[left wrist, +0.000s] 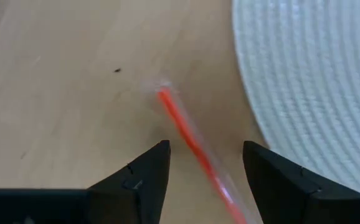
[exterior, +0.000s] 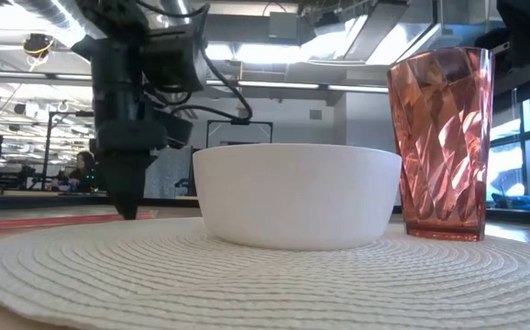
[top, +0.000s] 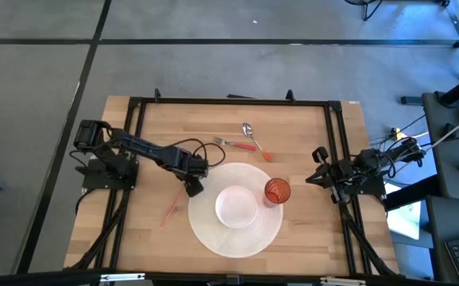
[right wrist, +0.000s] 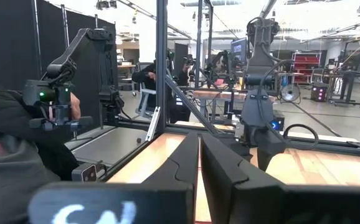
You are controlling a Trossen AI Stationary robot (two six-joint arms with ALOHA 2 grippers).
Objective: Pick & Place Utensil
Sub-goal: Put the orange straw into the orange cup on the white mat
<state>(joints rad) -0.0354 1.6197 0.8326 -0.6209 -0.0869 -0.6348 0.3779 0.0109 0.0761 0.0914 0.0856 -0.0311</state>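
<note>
Fingers of the left gripper (left wrist: pixel 205 165) stand apart, straddling the red utensil (left wrist: pixel 189 140) lying on the table (top: pixel 134 230) just beside the placemat (top: pixel 206 226), probably lined up to grasp it. Right gripper (top: pixel 318 165), fingers together, waits at the table's right edge.

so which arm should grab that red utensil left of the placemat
Left. The left gripper hovers right over the red utensil beside the placemat, open fingers either side of the handle. The right gripper sits parked at the table's right edge, fingers shut.
</note>
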